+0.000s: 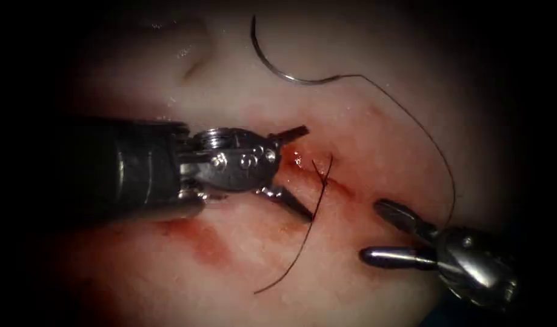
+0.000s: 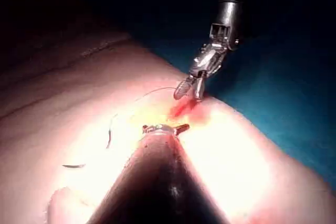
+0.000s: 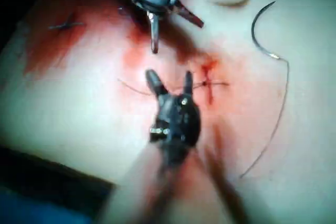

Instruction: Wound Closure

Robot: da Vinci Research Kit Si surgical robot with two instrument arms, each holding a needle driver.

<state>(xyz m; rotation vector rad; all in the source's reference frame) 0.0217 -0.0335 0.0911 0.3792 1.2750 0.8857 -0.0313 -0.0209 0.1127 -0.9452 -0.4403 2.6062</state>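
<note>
Endoscope view of the tissue point(image 1: 375, 85), pale pork belly w/ a short cut point(image 1: 317, 175) near centre, ringed by red fluid point(image 1: 199, 242).

Left end effector point(image 1: 302, 172) comes in from the left side; its jaws are spread wide, one tip above the cut, one below, pinching nothing. The cut sits right between its tips, so it looks poised at the wound rather than gripping.

Right end effector point(image 1: 381, 233) sits low on the right side; jaws also spread, holding nothing. The cut lies just beyond its tips, toward the left end effector.

Needle point(image 1: 272, 57) lies free on the tissue, well away from both end effectors, far beyond the left one's upper jaw. Not in the tissue, not held. Judging by that, it is parked clear of the wound.

Thread point(image 1: 423, 130) runs from the needle's blunt end in a long arc down toward the right end effector's wrist; whether it touches there I can't tell. A dark strand crosses the cut, and a loose tail point(image 1: 290, 266) trails down from it between the two end effectors, so a stitch seems to be seated in the cut.

Right wrist view: right end effector point(image 3: 170, 80) spread, stitch just beside one tip, needle point(image 3: 257, 32) well apart.
</note>
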